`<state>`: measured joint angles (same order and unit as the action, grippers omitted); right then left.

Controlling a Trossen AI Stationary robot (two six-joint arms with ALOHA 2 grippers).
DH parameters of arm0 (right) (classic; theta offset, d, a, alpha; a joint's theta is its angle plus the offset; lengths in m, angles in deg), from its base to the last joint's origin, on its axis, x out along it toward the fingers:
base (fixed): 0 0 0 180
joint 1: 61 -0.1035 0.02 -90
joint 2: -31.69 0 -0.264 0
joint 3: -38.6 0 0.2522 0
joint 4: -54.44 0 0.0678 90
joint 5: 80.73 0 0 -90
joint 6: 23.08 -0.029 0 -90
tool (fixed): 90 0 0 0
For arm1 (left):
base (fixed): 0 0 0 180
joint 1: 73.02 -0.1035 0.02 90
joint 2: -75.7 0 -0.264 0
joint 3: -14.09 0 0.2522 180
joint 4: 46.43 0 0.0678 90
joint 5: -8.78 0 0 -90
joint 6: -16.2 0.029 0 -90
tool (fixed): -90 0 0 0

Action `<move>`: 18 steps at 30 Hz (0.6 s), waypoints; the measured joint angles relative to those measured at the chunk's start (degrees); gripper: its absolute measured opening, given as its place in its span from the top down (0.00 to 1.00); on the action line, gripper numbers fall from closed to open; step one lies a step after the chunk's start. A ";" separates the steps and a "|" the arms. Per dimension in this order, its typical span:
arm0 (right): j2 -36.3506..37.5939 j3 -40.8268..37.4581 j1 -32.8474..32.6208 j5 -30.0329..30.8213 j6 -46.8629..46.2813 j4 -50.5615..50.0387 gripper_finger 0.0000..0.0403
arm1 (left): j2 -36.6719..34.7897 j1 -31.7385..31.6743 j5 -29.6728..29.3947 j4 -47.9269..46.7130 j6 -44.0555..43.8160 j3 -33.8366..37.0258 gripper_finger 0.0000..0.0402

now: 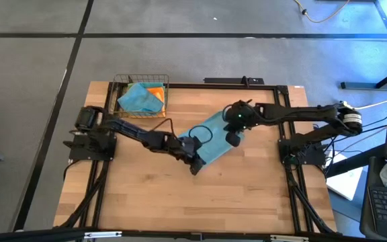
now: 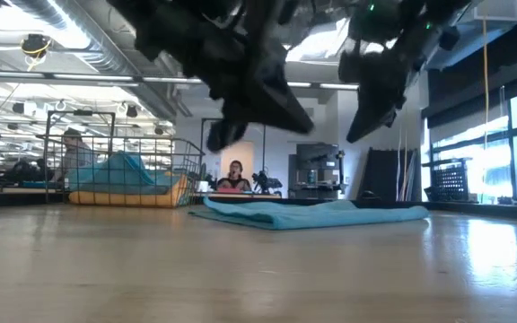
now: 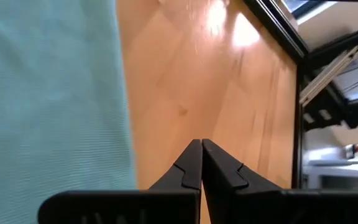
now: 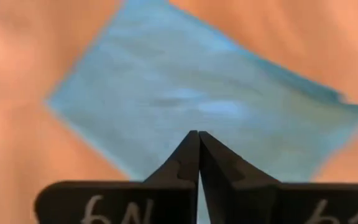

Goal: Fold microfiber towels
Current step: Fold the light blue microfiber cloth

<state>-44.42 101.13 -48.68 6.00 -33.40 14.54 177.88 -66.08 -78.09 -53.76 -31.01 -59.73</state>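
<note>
Teal towel [image 1: 213,139] flat, folded rect.

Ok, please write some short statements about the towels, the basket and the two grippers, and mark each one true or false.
1. A teal towel lies flat on the table. True.
2. The left gripper holds that towel. False: it is shut on nothing, above bare wood beside the towel's edge.
3. The wire basket holds teal and orange cloth. True.
4. The right gripper is wide open. False: it is shut, above the towel.
5. The basket stands in the middle of the table. False: it stands at a far corner, on the left arm's side.
</note>
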 joint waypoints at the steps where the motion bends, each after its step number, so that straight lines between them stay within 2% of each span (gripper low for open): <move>1: 0.37 -0.36 -0.65 -2.15 -0.58 0.96 0.97 | -1.87 -0.48 -0.20 -2.32 1.39 0.00 1.00; 5: -0.23 -0.73 -3.30 -11.97 -0.80 5.00 0.97 | -10.15 -2.15 -3.89 -10.84 7.82 0.00 1.00; 7: -1.34 -0.66 -4.70 -14.65 0.32 7.87 0.97 | -14.08 -2.59 -6.36 -14.98 11.24 0.00 0.99; 11: -3.91 -0.69 -7.98 -14.42 0.76 16.45 0.97 | -20.53 -2.86 -10.55 -22.39 16.12 -0.02 1.00; 14: -7.19 0.44 -10.96 -14.42 6.55 19.82 0.96 | -24.06 -2.85 -14.98 -26.98 16.25 0.00 1.00; 18: -14.45 4.17 -14.62 -16.73 15.51 20.01 0.88 | -26.98 -2.86 -19.17 -29.42 15.94 -0.02 0.99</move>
<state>-58.88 105.30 -63.30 -10.73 -17.89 34.54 150.90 -68.94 -97.26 -83.19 -15.07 -59.75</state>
